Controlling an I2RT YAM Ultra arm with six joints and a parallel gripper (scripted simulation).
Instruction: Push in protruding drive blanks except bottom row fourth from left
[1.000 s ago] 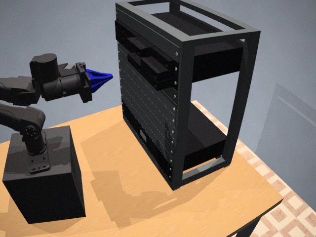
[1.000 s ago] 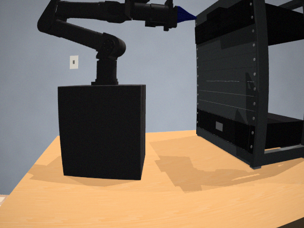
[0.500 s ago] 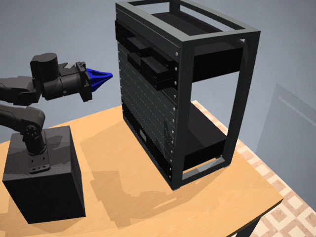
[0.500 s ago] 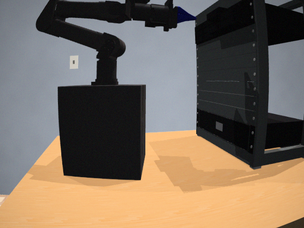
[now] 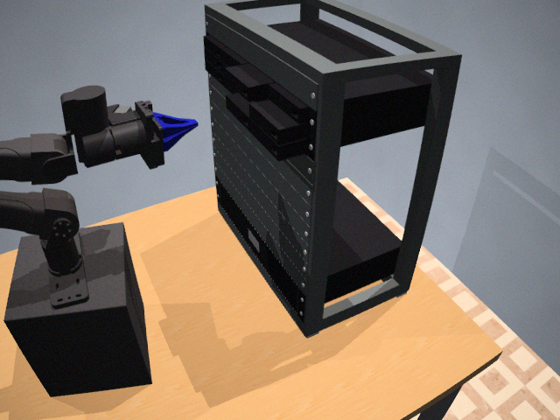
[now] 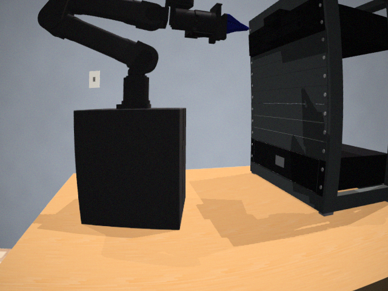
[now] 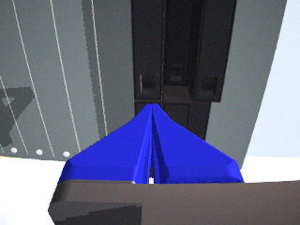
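Observation:
The dark grey rack [image 5: 316, 157] stands upright on the wooden table; it also shows in the exterior view [image 6: 313, 103]. The drive blanks [image 5: 262, 103] fill a black band near the top of its front. Some stick out, such as one in the upper row [image 5: 246, 77] and one lower and to the right [image 5: 277, 118]. My gripper [image 5: 192, 122] has blue pointed fingers. It is shut on nothing and level with the blanks. Its tip is just short of the front's left part [image 6: 245, 28]. In the wrist view the tip [image 7: 152, 112] points at the dark blanks [image 7: 182, 37].
The arm stands on a black pedestal [image 5: 76, 307] at the table's left. A black unit [image 5: 361, 253] [image 6: 279, 161] fills the rack's bottom, with a small grey label on its front. The table edge [image 5: 474, 374] runs close behind the rack at the right.

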